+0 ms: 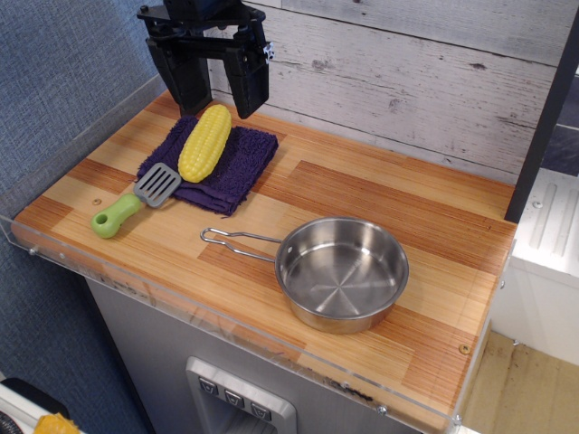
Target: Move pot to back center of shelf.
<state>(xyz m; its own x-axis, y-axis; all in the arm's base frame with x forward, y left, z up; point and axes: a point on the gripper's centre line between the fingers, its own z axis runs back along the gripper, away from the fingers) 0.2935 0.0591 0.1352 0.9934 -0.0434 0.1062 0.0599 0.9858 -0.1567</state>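
Observation:
The pot (341, 273) is a shiny shallow steel saucepan with a thin wire loop handle pointing left. It stands near the front right of the shelf (380, 194), a striped wooden top with a clear acrylic rim. My gripper (220, 98) is black, hangs at the back left above the corn cob, and its two fingers are spread apart with nothing between them. It is far from the pot.
A yellow corn cob (205, 142) lies on a purple cloth (237, 167) at the back left. A grey spatula with a green handle (136, 201) lies left of the cloth. A whitewashed plank wall runs behind the shelf.

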